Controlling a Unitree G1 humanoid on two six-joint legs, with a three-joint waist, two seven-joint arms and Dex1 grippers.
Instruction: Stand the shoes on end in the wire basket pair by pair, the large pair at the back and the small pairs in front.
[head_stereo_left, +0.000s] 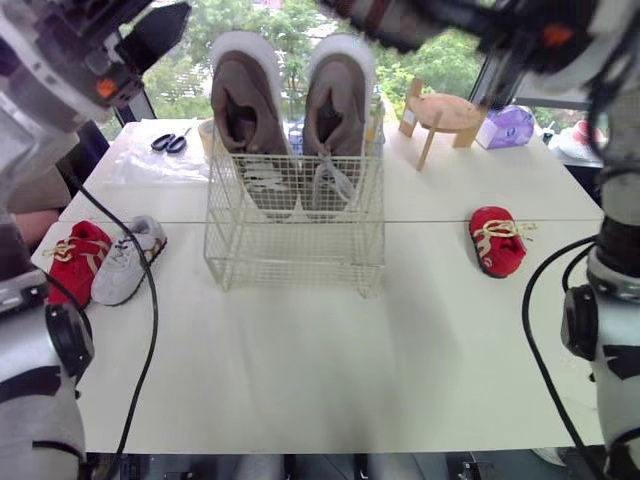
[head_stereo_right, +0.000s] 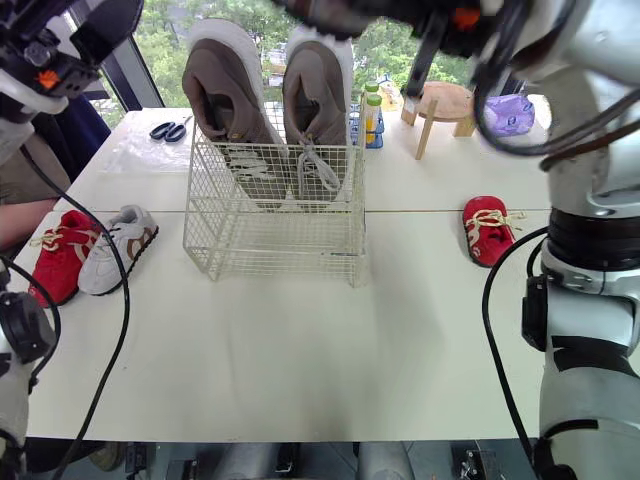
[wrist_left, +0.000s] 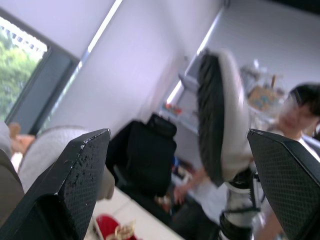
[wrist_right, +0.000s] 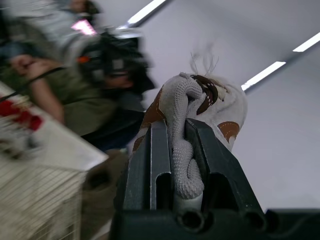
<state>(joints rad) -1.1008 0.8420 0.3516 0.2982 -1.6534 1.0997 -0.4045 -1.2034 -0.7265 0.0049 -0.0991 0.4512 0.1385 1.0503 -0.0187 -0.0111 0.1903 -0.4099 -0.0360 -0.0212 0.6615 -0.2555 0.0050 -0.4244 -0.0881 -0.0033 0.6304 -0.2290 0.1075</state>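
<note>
Noting the right hand (wrist_right: 177, 129) raised high, fingers clamped on the grey collar of a small white-and-brown shoe (wrist_right: 222, 117); left hand (wrist_left: 177, 136) likewise raised, fingers apart, carrying nothing. Wire basket (head_stereo_left: 295, 255) stands mid-tabletop (head_stereo_left: 300, 370); large brown pair (head_stereo_left: 290, 110) on end against its back wall; front section unfilled. The right arm reaches across above the basket, so the free front row is judged to lie below the held shoe and toward the robot; the descent falls to the left hand. Whether the shoe's long axis hangs upright cannot be told. White mate (head_stereo_left: 125, 262) and red shoe (head_stereo_left: 78, 258) lie touching at the left; second red shoe (head_stereo_left: 497, 240) at the right.
</note>
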